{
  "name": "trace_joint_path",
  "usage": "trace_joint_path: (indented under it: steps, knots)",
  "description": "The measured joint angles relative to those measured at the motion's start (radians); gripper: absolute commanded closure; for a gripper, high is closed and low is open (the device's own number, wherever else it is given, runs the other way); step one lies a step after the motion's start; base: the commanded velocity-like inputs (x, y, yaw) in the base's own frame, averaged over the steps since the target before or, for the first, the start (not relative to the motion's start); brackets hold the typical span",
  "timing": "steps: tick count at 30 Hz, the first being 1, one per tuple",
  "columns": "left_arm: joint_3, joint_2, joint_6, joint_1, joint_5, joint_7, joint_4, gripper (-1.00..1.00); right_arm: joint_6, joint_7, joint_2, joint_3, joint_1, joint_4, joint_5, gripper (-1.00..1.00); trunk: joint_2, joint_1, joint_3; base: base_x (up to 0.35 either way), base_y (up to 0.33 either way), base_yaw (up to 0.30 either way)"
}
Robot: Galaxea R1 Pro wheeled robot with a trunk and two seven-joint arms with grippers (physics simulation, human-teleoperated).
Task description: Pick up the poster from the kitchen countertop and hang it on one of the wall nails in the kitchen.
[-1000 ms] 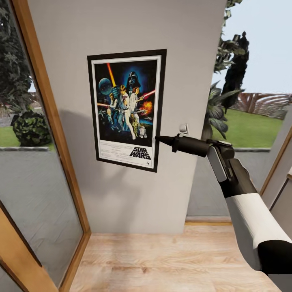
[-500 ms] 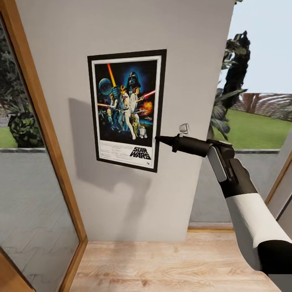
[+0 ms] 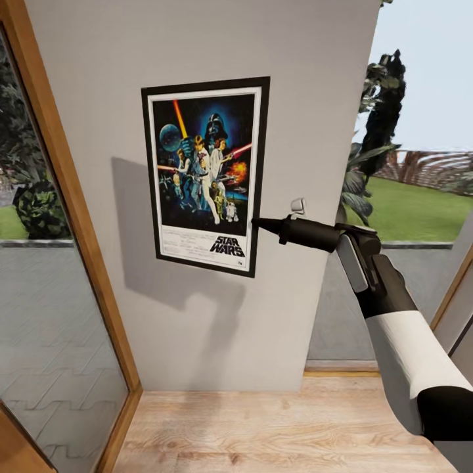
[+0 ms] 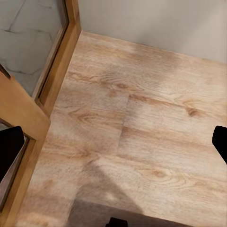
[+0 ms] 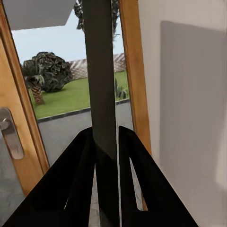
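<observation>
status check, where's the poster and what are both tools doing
Right tool shut on black-bordered Star Wars poster, edge-on between fingers. Poster upright against pale grey wall. Left tool open over wooden floor. Nothing in the way.

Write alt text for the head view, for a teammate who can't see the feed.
The Star Wars poster stands upright against a pale grey wall, with the right gripper pinching its lower right edge. Wood-framed glass flanks the wall on the left, a garden shows at right, and wood floor lies below.
</observation>
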Motion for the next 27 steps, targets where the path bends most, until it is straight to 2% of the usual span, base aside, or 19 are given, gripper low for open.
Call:
trace_joint_path:
  steps: [7, 13, 27]
  knots:
    - [0.0, 0.0, 0.0, 0.0, 0.0, 0.0, 0.0, -1.0, 0.002, 0.0, 0.0, 0.001, -0.006, 0.0, 0.001, 1.0, 0.0, 0.0, 0.0, 0.0, 0.0, 0.0]
    - [0.0, 0.0, 0.0, 0.0, 0.0, 0.0, 0.0, -1.0, 0.052, 0.0, 0.0, 0.003, -0.051, 0.036, -0.003, 1.0, 0.0, 0.0, 0.0, 0.0, 0.0, 0.0]
    - [0.0, 0.0, 0.0, 0.0, 0.0, 0.001, 0.0, -1.0, 0.055, 0.008, 0.0, 0.003, -0.061, 0.037, -0.009, 1.0, 0.0, 0.0, 0.0, 0.0, 0.0, 0.0]
